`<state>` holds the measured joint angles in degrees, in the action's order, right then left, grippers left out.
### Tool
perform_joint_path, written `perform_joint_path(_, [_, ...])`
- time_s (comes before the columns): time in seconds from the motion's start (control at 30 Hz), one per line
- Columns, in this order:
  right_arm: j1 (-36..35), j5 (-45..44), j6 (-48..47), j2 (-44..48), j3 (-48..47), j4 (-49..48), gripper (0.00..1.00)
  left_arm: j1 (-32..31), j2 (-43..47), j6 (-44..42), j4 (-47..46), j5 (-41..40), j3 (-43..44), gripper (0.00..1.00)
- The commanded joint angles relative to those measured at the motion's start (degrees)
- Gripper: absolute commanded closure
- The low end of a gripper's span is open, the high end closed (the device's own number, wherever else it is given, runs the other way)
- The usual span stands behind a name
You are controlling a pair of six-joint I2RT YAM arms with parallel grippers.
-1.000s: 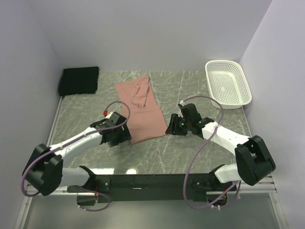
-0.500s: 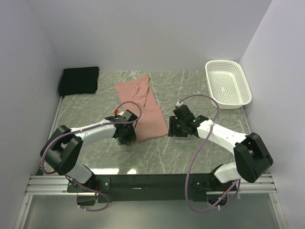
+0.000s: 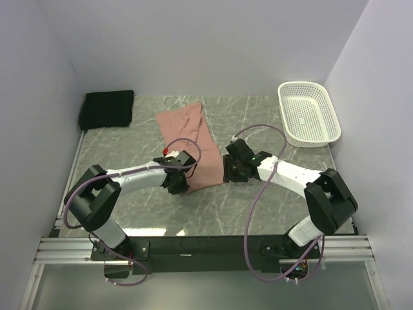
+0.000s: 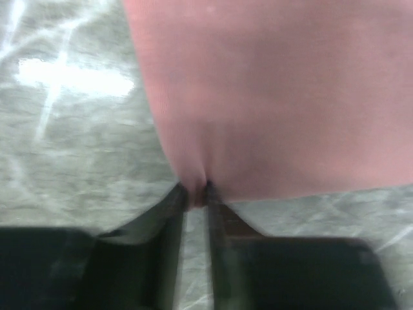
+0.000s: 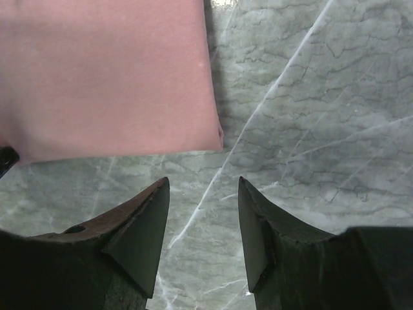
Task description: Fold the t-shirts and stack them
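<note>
A grey-green bench (image 3: 258, 206) with white marble veining, seen from above. A dusty pink t-shirt (image 3: 189, 142) of soft matte cotton lies near the bench's middle, folded into a long, narrow strip running from the far edge toward the near edge, with a rumpled sleeve at its far end. The left gripper (image 4: 197, 192) has its thin dark fingers pressed together on the strip's near left corner, puckering the cloth. The right gripper (image 5: 203, 194) hovers just short of the near right corner, its wedge-shaped black fingers spread apart over bare stone. A black t-shirt (image 3: 107, 108), folded into a flat square, sits in the far left corner. A white plastic mesh basket (image 3: 314, 143), rectangular with rounded corners, stands in the far right corner.
</note>
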<state>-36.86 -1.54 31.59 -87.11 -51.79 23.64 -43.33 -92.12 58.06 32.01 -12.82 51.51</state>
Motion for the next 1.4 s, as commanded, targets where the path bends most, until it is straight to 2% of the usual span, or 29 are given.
perform_joint_path(0.0, [-0.58,-2.06,-0.57,-0.69,-2.88,-0.26,0.46,-1.49,-3.6,1.97,2.35,1.83,-3.86,0.84])
perform_joint_path(0.1, [-0.58,-1.36,-0.48,-1.65,-3.4,-0.35,0.46,-1.67,-1.24,2.4,3.67,1.31,-5.01,0.99])
perform_joint_path(0.47, [-1.02,-1.18,0.57,-7.98,-5.6,-1.23,0.49,-1.84,6.07,2.67,5.0,2.18,-8.35,0.99])
perform_joint_path(0.77, [-3.04,-2.68,1.72,-9.92,-6.66,1.85,0.52,-1.84,6.95,2.67,4.9,2.27,-9.05,0.99])
perform_joint_path(0.9, [-4.0,-3.99,1.89,-11.68,-7.89,6.32,0.53,-1.84,7.3,2.67,4.55,2.54,-8.97,0.99])
perform_joint_path(1.37, [-6.55,-0.92,3.39,-15.98,-7.28,10.55,0.62,-1.84,7.74,2.14,4.38,2.89,-9.93,0.99])
